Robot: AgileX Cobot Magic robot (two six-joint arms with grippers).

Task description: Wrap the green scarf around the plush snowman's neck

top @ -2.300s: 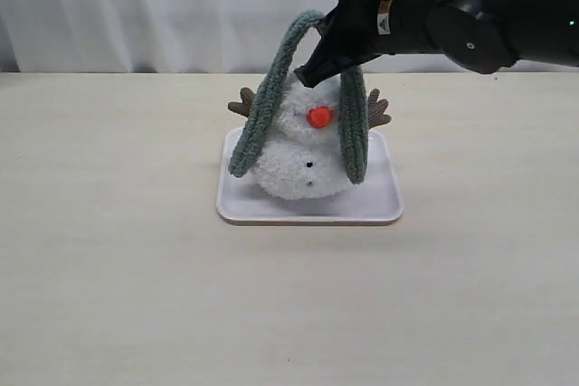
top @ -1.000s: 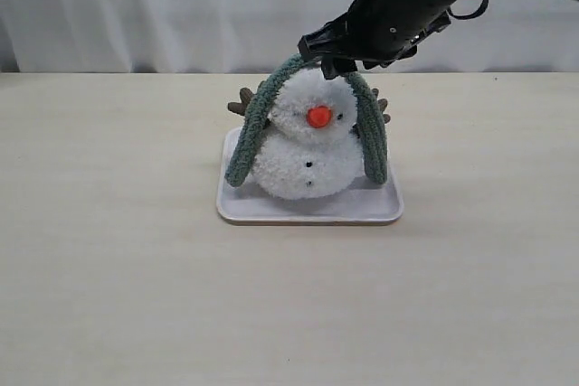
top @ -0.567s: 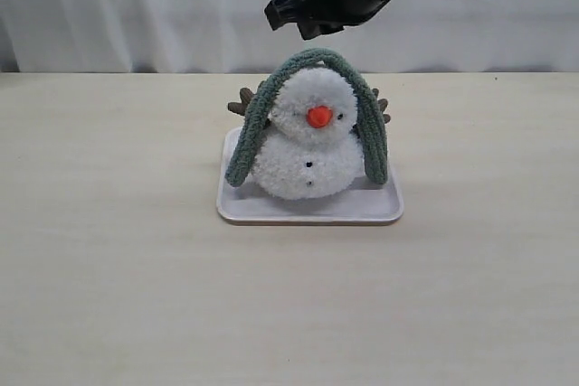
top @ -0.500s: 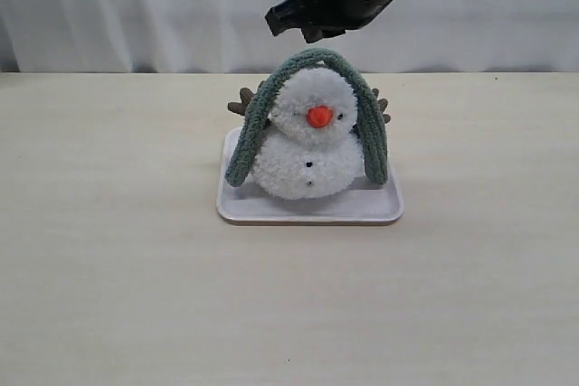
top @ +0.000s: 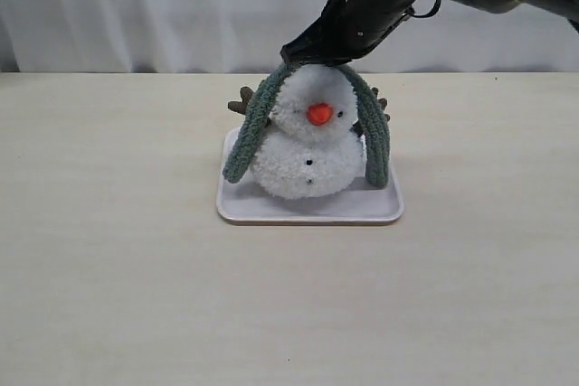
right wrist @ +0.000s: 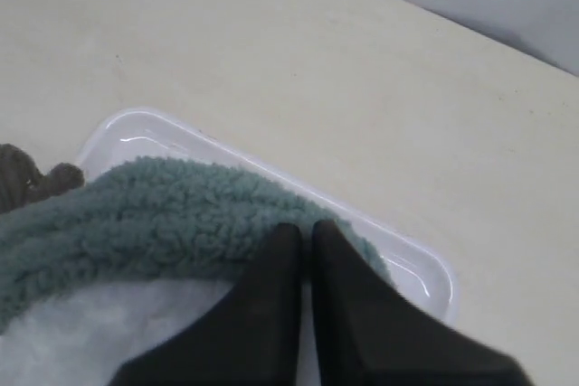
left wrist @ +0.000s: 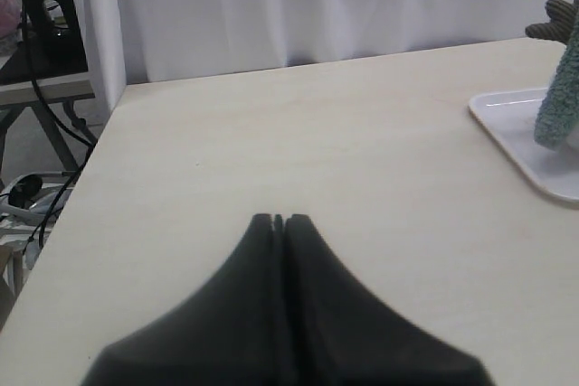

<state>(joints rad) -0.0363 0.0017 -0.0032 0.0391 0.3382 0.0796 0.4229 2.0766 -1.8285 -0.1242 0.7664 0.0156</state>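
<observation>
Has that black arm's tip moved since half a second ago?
Yes: the right gripper came down toward the white tray, to the green scarf atop the plush snowman.

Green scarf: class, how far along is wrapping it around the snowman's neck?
Done: the green scarf lies over the plush snowman's head, one end hanging down each side. In hand: the right gripper, shut, touches the scarf atop the head. Left to do: lower it to the neck and cross the ends around.

The green scarf (top: 254,127) lies draped over the upright plush snowman (top: 304,165), across its head
</observation>
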